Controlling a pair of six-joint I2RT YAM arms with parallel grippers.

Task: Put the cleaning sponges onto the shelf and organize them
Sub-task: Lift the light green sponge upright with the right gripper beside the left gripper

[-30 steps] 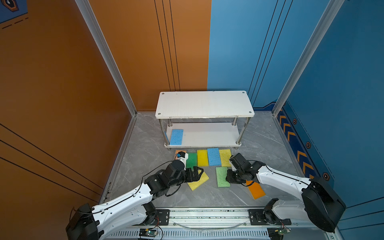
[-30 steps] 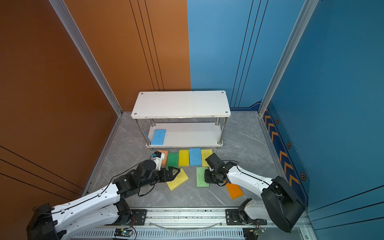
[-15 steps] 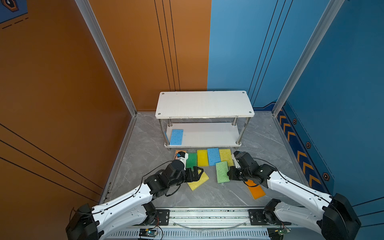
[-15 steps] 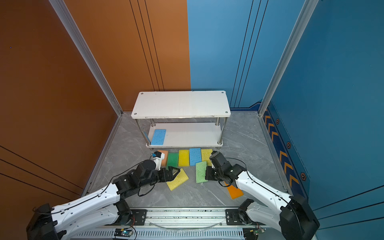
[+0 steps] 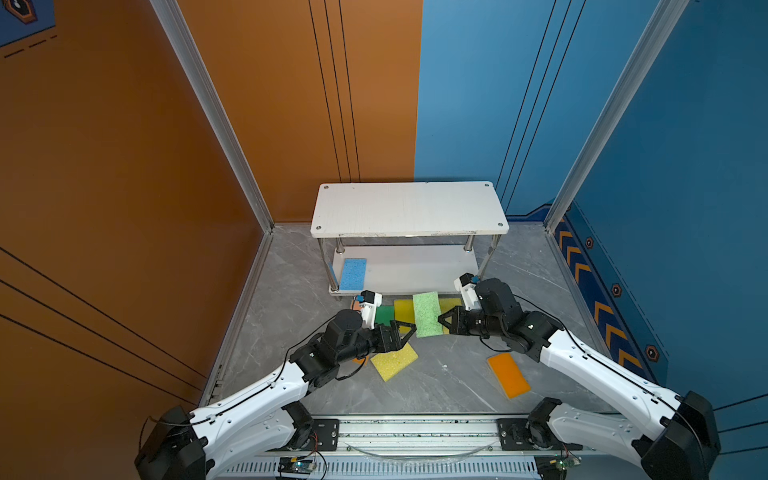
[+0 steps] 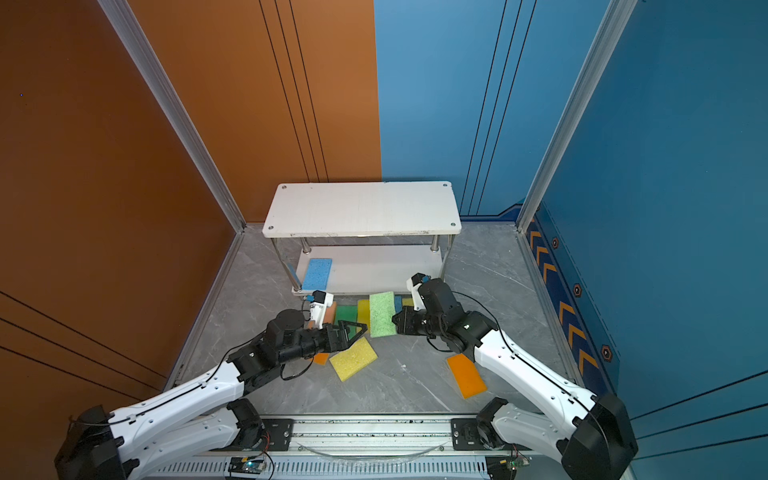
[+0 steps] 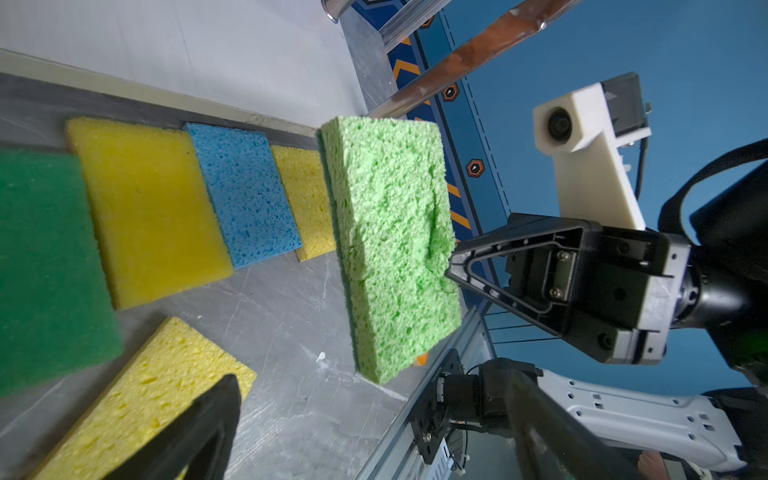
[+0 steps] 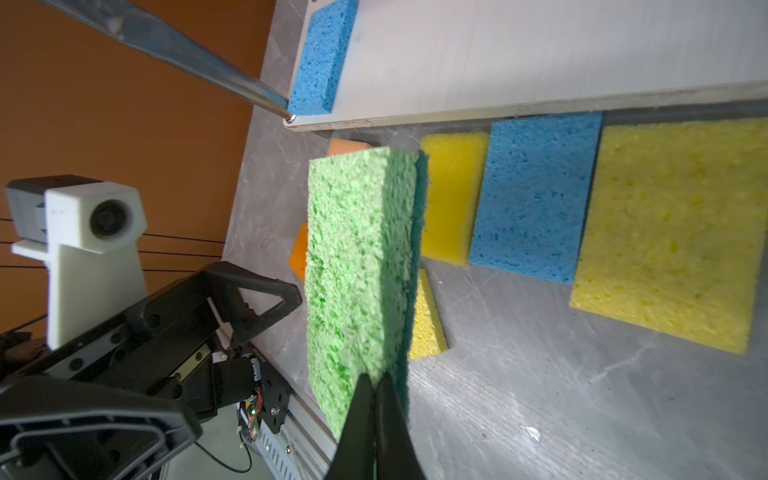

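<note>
- Shelf (image 5: 409, 210): stands at the back of the table (image 5: 449, 374). A blue sponge (image 5: 353, 274) lies flat on its lower board, at the left end by the front post.
- Right gripper (image 5: 441, 322): fingers (image 8: 374, 415) pinched shut on one edge of the light green sponge (image 5: 427, 313).
- The light green sponge is held just in front of the shelf's lower board. It looks raised off the table (the left wrist view shows it tilted, with air beneath).
- Left gripper (image 5: 401, 334): fingers spread wide and gripping nothing, in front of the shelf's left half, above an angled yellow sponge (image 5: 394, 360).
- Row along the shelf's front edge, flat and side by side: dark green sponge (image 7: 45, 266), yellow sponge (image 7: 153, 208), second blue sponge (image 7: 245, 195), pale yellow sponge (image 7: 307, 199).
- Orange sponge (image 5: 509, 376): flat on the table, well in front of the shelf's right end.
</note>
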